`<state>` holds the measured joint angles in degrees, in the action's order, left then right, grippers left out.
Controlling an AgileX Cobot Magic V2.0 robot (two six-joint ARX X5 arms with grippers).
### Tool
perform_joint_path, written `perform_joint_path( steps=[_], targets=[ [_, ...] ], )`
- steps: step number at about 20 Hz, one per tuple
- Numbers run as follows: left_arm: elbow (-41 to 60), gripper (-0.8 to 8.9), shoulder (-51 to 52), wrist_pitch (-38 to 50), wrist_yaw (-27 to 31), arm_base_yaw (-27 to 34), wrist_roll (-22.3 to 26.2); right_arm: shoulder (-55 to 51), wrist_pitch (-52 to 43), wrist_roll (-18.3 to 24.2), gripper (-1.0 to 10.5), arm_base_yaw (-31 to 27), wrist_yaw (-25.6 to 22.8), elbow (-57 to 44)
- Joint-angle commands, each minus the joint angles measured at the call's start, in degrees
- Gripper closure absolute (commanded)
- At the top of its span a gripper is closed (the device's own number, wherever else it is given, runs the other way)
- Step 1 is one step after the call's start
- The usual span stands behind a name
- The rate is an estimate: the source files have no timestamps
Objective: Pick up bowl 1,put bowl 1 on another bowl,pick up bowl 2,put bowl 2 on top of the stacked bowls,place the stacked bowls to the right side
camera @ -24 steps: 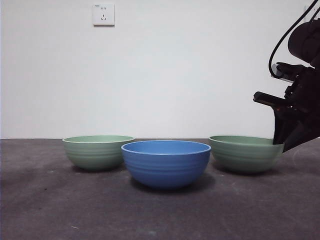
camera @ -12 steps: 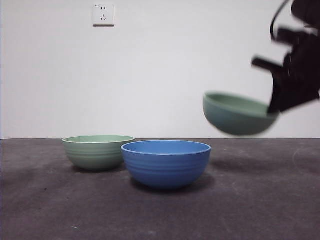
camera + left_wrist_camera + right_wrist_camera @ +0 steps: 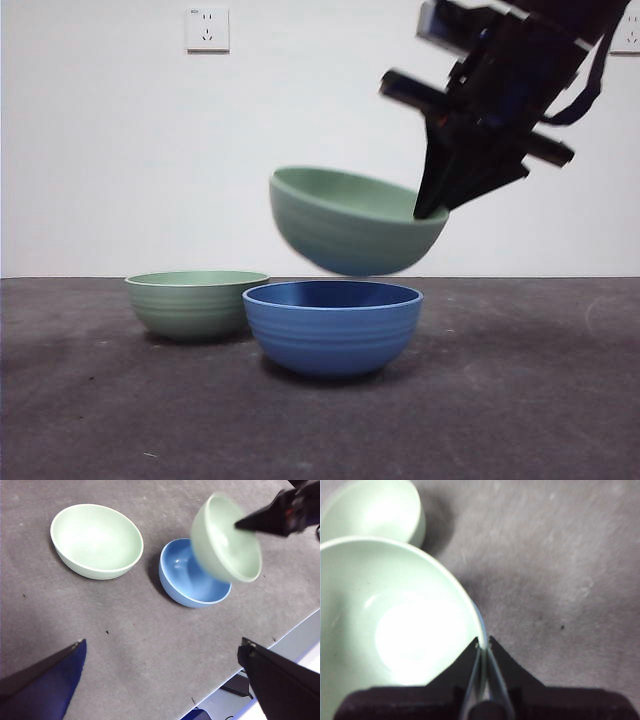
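Green bowl 1 [image 3: 345, 235] claw-held [image 3: 432, 205] over another bowl [image 3: 332, 325]

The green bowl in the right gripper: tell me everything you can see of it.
The lifted green bowl is pale green, smooth and glossy with faint ribs outside, empty inside. It hangs tilted in the air just above the blue bowl, not touching it. The right gripper pinches its rim, one jaw inside, one outside. Nothing else touches it.

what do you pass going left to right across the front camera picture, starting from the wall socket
wall socket → pale green bowl on the table → blue ribbed bowl, with the lifted green bowl held tilted above it → right gripper, shut on that bowl's rim.
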<state>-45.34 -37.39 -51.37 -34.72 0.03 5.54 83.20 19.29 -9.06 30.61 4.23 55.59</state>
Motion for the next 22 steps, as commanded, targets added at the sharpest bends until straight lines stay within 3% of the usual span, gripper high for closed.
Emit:
perform_joint_path(
  steps=[1, 7, 9, 12, 17, 22],
  targets=[
    [-0.13, 1.54, 0.02, 0.24, 0.07, -0.13, 0.48, 2.84, -1.53, -1.05, 9.6, 0.94, -0.35, 0.0],
    [-0.13, 1.54, -0.33, 0.42, 0.17, -0.13, 0.46, 7.19, -3.19, -1.05, 9.6, 1.01, 0.28, 0.0],
    [-0.13, 1.54, -1.7, 0.7, 0.22, -0.13, 0.46, 7.26, -3.58, -0.98, 9.1, 1.03, 2.16, 0.0],
    [-0.13, 1.54, -5.18, 2.38, 0.28, -0.87, 0.46, 7.26, -3.56, -1.03, 7.5, 1.09, 4.28, 0.0],
    [-0.13, 1.54, -12.94, 9.14, 3.85, -3.63, 0.39, 6.99, -3.39, -1.22, 7.5, 1.42, 4.81, 0.09],
    [-0.13, 1.54, -21.73, 19.43, 9.11, -6.23, -3.13, 0.07, -1.86, -1.62, 7.5, 1.4, 4.37, 0.09]
  ],
)
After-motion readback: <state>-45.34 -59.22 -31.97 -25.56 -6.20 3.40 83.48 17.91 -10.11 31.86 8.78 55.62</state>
